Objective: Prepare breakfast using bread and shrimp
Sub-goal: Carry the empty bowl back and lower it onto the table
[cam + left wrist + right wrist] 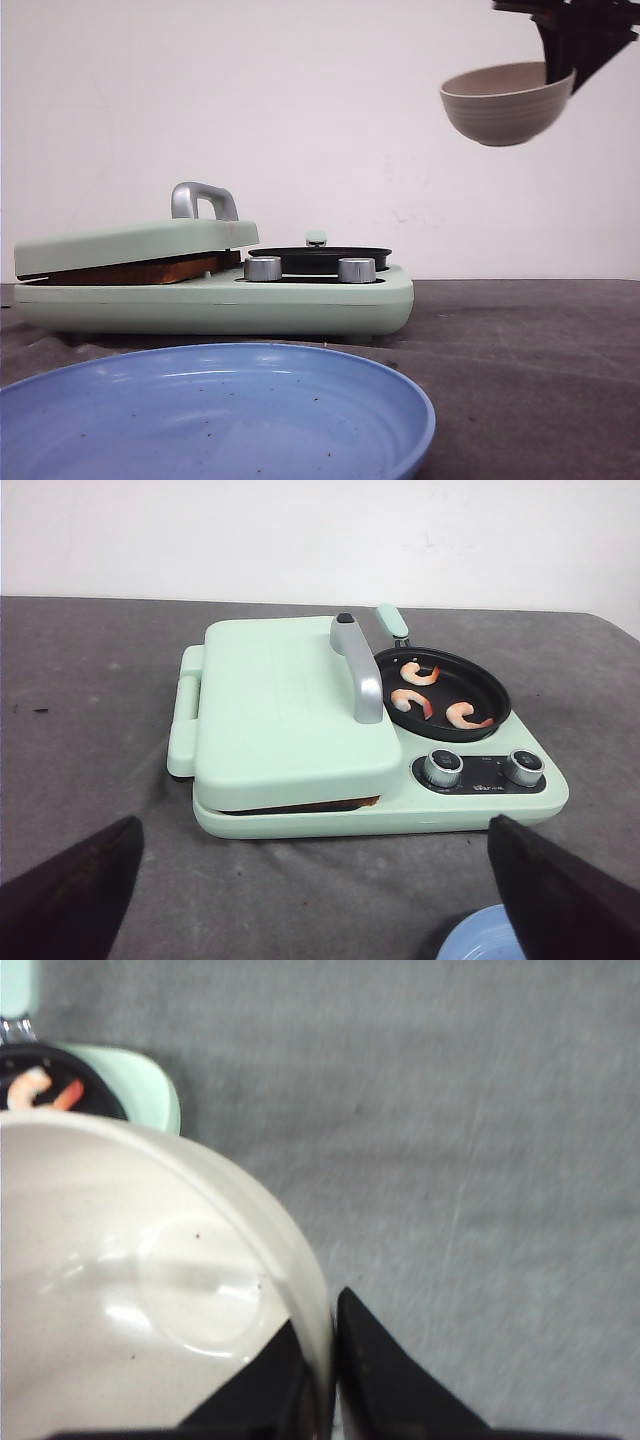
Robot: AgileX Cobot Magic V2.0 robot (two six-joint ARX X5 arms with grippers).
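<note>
The bread (150, 270) shows only as a brown crust edge (340, 804) in the gap under the mint-green breakfast maker's shut lid (280, 710). Three pinkish-orange shrimp (412, 702) lie in the maker's black round pan (455, 665); the right wrist view catches them blurred (30, 1087). My right gripper (560, 68) hangs high at the right, above and beyond the maker, shut on the rim of a beige ribbed bowl (500, 105). The bowl (120, 1260) looks empty inside, its rim pinched between the fingers of that gripper (320, 1310). My left gripper (315, 825) stands open in front of the maker, holding nothing.
A blue plate (220, 420) sits on the dark table in front of the maker, its rim also showing (485, 940) near my left gripper's finger. Two silver knobs (443, 767) face forward below the pan. A metal handle (358, 670) rises from the lid.
</note>
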